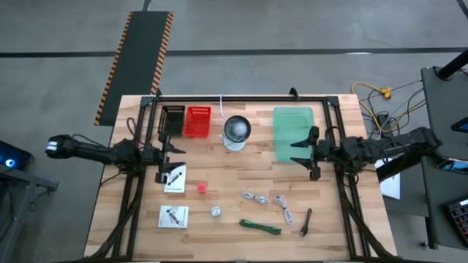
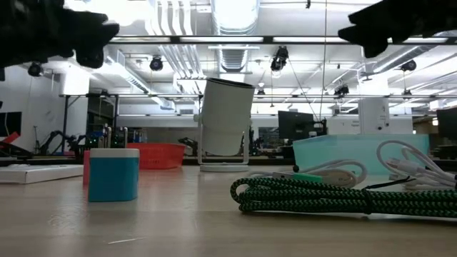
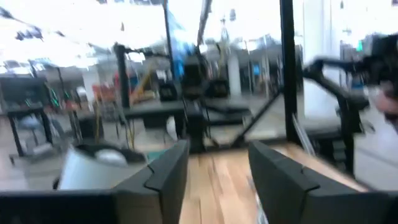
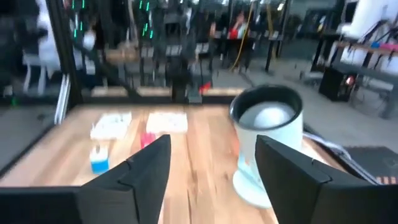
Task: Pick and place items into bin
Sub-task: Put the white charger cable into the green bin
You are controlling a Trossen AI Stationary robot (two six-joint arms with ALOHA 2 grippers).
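- The left arm reached in from the left edge of the counter (image 1: 219,241), stretched almost level above it; its claw (image 1: 167,155) hung over the upper white card (image 1: 175,178), fingers spread apart and holding nothing.
- In the left wrist view the two dark fingers (image 3: 165,177) stood clearly parted with bare wood between them.
- The right arm came in from the right, also held level; its claw (image 1: 307,152) sat over the lower right part of the green bin (image 1: 291,128), open and empty.
- In the right wrist view its fingers (image 4: 149,163) stood wide apart, with the bowl (image 4: 266,118) beyond them.
- The items all lay on the counter, outside the bin.
- A second white card (image 1: 173,216) lay near the front left, below the first.
- The red cube (image 1: 202,188) sat just right of the upper card; the silver cube (image 1: 216,211) lay a little lower, to its right.
- Two silvery pieces (image 1: 256,197) (image 1: 283,206) lay side by side near the middle front.
- The green strip (image 1: 259,226) lay below them, and the dark stick (image 1: 306,222) to its right.
- A red basket (image 1: 197,120) and a dark basket (image 1: 172,120) stood at the back left, with the bowl (image 1: 236,131) between the red basket and the bin.
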